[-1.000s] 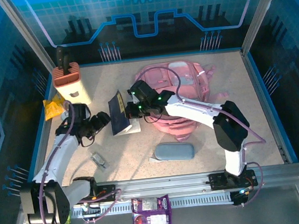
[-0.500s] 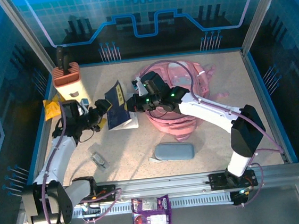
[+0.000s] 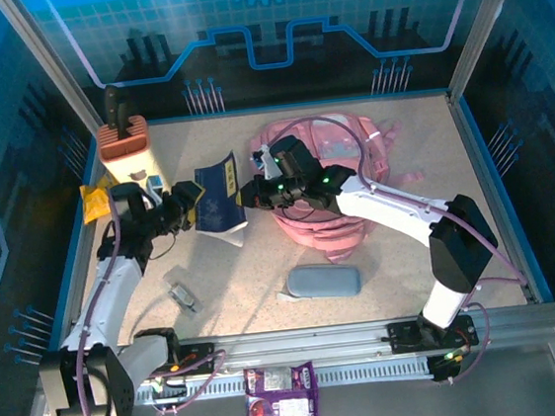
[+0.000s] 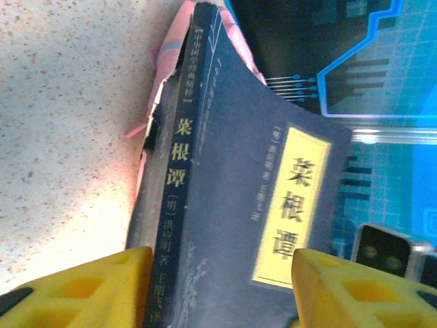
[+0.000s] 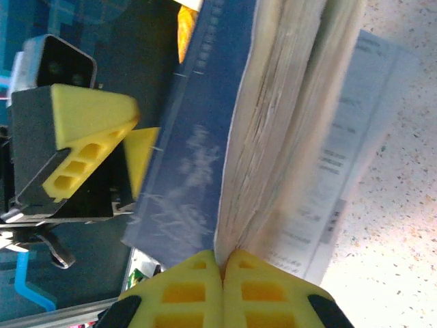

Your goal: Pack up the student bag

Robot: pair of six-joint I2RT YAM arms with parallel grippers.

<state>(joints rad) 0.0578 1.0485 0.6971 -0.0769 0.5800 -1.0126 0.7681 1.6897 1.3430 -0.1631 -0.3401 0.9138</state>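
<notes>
A dark blue book [image 3: 218,189] with a yellow title label hangs tilted above the table, held between my two arms. My right gripper [image 3: 247,193] is shut on the page edges; in the right wrist view its fingertips [image 5: 222,263] pinch the paper block [image 5: 287,123]. My left gripper [image 3: 187,202] is at the book's left side, open. In the left wrist view its yellow fingers [image 4: 75,290] flank the book's cover and spine [image 4: 225,191]. The student bag [image 3: 340,140], pink and soft, lies just behind and to the right of the book, under my right arm.
A cream block with a brown top and black handle [image 3: 131,156] stands at the back left, with a yellow packet [image 3: 98,200] beside it. A grey pencil case [image 3: 323,281] and a small grey clip [image 3: 183,297] lie near the front. Snack packets [image 3: 281,396] rest on the front rail.
The book has risen off the table and shifted back and left, carried by my right gripper. My left gripper moved up to the book and its jaws narrowed.
</notes>
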